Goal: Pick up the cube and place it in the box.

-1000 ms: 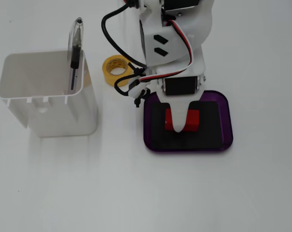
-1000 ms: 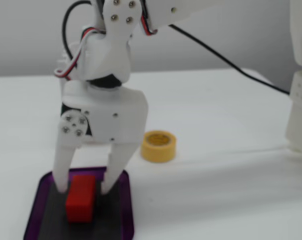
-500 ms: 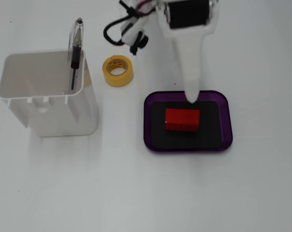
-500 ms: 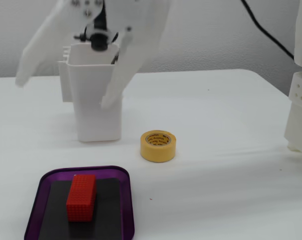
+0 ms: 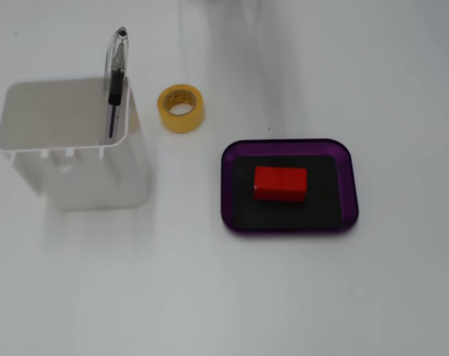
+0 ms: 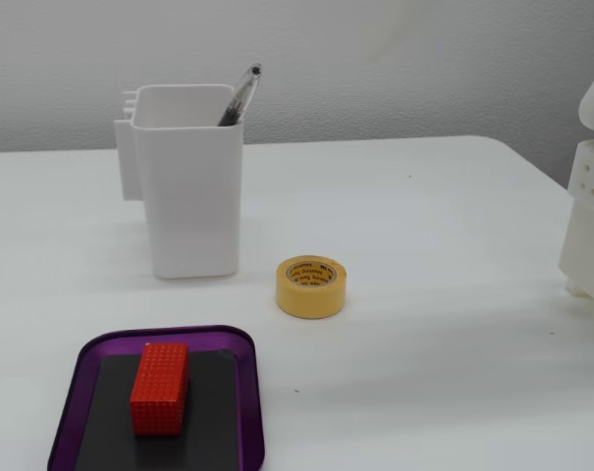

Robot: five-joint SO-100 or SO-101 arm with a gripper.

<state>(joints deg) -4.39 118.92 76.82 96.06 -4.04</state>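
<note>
Presently we are finding the cube lying flat on the black floor of the box, evidently delivered; the gripper is showing in neither view, so its state is escaping us

The red cube lies flat on the black floor of the purple box. Up-left on the white counter sits a yellow tape roll, beside a white bin holding a pen.

glossy purple box, studded red cube, smooth white plastic bin
</note>
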